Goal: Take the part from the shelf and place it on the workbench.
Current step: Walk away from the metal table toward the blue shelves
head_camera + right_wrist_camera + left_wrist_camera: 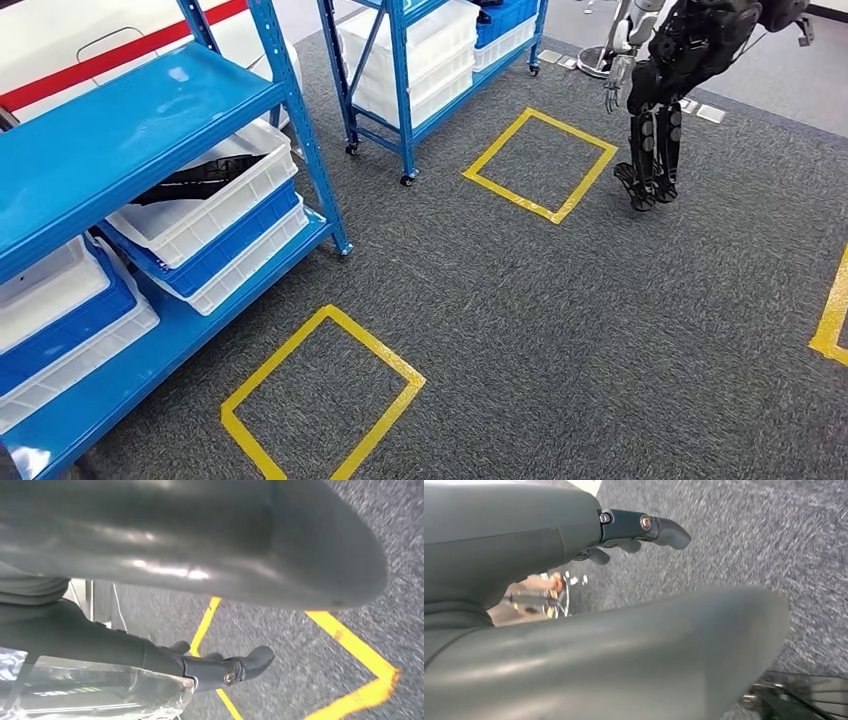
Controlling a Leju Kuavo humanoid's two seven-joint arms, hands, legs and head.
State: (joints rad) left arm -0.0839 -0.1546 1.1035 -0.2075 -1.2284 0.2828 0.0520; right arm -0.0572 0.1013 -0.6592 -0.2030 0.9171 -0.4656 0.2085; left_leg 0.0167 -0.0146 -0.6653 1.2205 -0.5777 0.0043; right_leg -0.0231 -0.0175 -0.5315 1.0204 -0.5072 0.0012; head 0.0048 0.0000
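A black part (195,180) lies in the top white bin (245,190) on the lower level of the blue shelf (130,130) at the left of the head view. In the left wrist view my left hand (639,530) hangs over grey carpet, its fingers stretched out and apart from the thick thumb, with nothing between them. My right hand (225,667) likewise hangs over the carpet beside yellow tape, fingers extended and empty. A clear plastic sheet (95,690) shows behind the fingers; what it belongs to I cannot tell.
A second blue shelf (420,60) with white and blue bins stands further back. Two yellow taped squares (325,400) (540,165) and part of a third mark the carpet. Another humanoid robot (670,90) stands at the far right. More stacked bins (60,310) fill the near shelf's lower level.
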